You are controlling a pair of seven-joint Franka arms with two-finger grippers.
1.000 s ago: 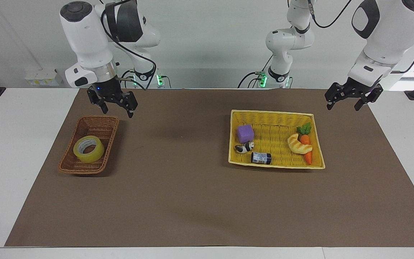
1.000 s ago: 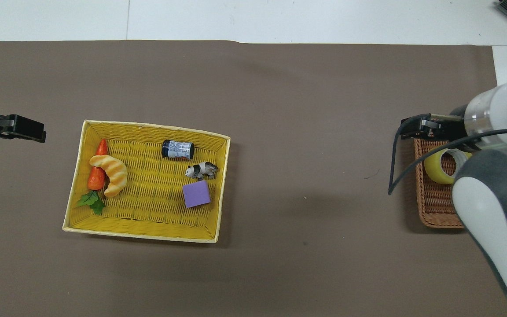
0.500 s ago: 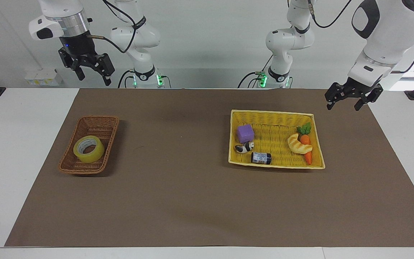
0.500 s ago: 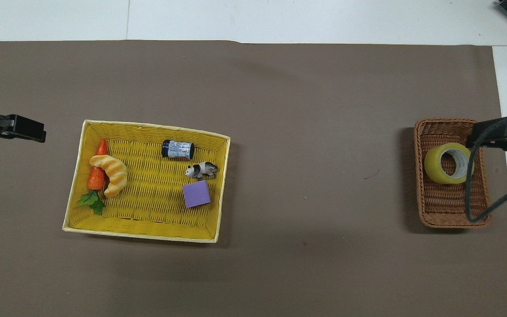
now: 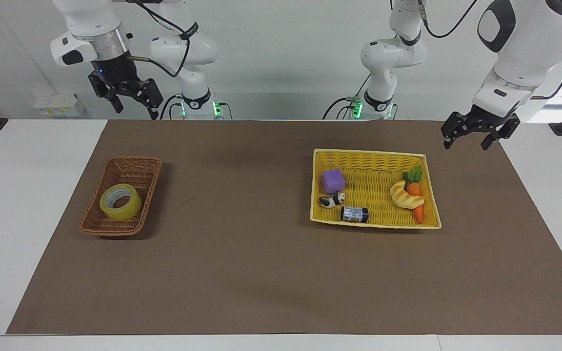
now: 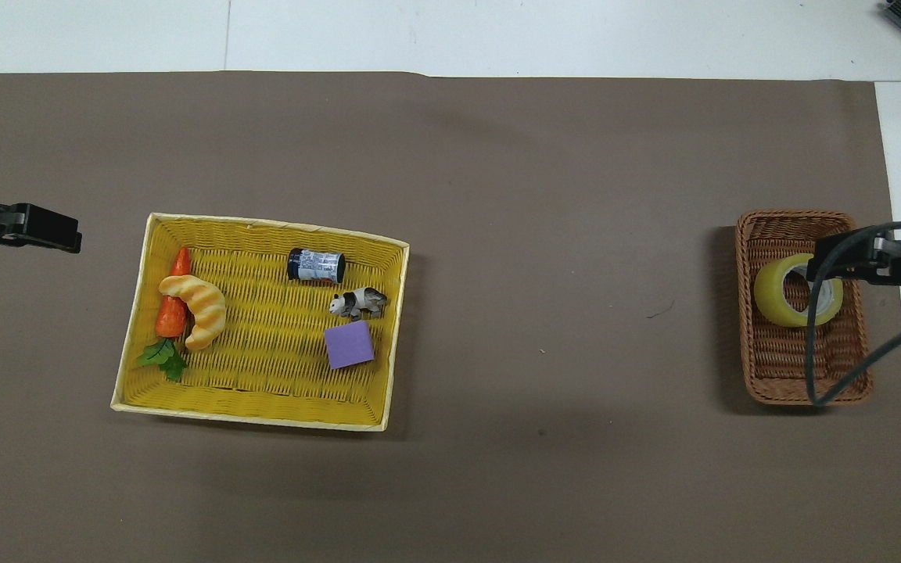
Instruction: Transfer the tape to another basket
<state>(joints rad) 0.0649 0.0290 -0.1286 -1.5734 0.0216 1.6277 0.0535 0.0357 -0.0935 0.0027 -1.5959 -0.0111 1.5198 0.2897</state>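
The tape [image 5: 120, 202], a yellowish roll with a pale core, lies in the small brown wicker basket [image 5: 134, 161] toward the right arm's end of the table. It also shows in the overhead view [image 6: 777, 301], inside that basket [image 6: 791, 217]. My right gripper [image 5: 135, 109] is open and empty, raised high above the brown basket; in the overhead view the right gripper [image 6: 881, 264] and its cable cover part of the tape. My left gripper [image 5: 466, 145] is open and empty, waiting in the air beside the yellow basket [image 5: 369, 154].
The yellow basket [image 6: 263, 224] holds a purple cube [image 6: 349, 346], a toy panda [image 6: 358, 301], a dark can [image 6: 316, 265], a croissant [image 6: 196, 306] and a carrot [image 6: 173, 305]. A brown mat [image 5: 242, 253] covers the table.
My right gripper rose from high above the brown basket to higher still, then came down slightly. The tape stayed in the basket. The left arm has not moved.
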